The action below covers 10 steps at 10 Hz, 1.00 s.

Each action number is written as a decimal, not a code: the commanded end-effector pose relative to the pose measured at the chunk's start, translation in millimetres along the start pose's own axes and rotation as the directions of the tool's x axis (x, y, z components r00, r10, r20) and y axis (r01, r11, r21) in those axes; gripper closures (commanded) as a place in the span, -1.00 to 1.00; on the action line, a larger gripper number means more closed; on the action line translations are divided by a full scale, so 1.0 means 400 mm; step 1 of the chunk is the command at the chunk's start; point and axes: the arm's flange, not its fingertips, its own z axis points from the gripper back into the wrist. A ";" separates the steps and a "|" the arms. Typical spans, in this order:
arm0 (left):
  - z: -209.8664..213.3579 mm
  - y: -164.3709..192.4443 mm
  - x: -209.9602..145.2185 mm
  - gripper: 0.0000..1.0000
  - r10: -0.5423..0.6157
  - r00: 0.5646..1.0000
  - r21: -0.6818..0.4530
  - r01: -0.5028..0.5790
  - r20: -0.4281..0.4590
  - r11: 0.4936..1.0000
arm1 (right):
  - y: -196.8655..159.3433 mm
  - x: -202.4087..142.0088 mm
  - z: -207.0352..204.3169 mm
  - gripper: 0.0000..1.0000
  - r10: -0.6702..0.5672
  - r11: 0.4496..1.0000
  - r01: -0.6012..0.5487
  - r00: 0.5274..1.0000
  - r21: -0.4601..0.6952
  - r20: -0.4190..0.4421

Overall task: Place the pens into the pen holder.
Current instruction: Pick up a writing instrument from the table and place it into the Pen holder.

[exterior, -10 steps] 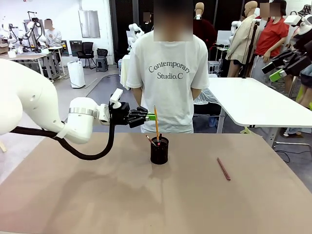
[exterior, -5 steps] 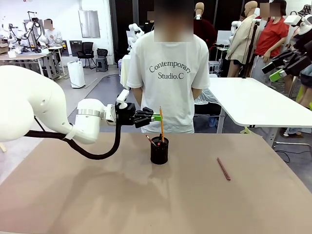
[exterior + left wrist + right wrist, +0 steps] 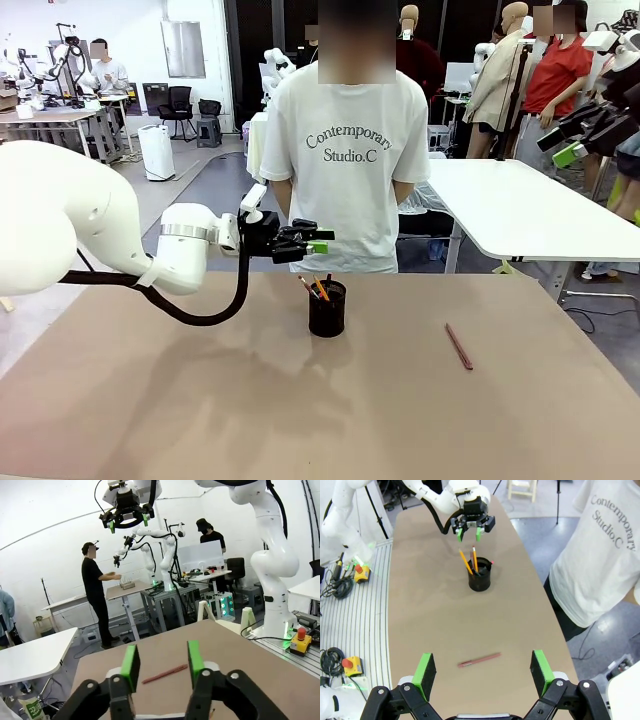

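The yellow-orange pencil (image 3: 321, 289) has dropped from the left gripper (image 3: 320, 241) into the small black mesh pen holder (image 3: 327, 312), beside the black red-tipped pen (image 3: 305, 285). High at the far right, the right gripper (image 3: 483, 672) hangs spread and empty, well away from the dark reddish-brown pen (image 3: 459, 346) lying on the brown table (image 3: 200, 400). Above the holder the left gripper's jaws stand apart, empty; a white-shirted person (image 3: 345, 170) stands beyond.

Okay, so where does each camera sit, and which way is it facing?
Front view: fixed between the arms on the robot's side, facing the person across the table; left gripper open above the pen holder.
Left wrist view: on the left wrist, looking along that gripper over the table toward the reddish-brown pen.
Right wrist view: high up, facing down past the open right gripper at the table.
Shared: both wrist views show that pen lying flat.
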 end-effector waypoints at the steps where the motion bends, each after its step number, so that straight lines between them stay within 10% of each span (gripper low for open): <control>1: 0.008 -0.003 0.020 -1.00 0.000 1.000 -0.018 0.000 0.009 1.000 | 0.005 0.002 0.000 -1.00 0.003 1.000 -0.003 1.000 0.001 0.005; 10: -0.002 0.002 0.023 -1.00 -0.007 1.000 -0.010 0.007 -0.002 1.000 | 0.005 0.002 0.000 -1.00 0.003 1.000 -0.003 1.000 0.001 0.005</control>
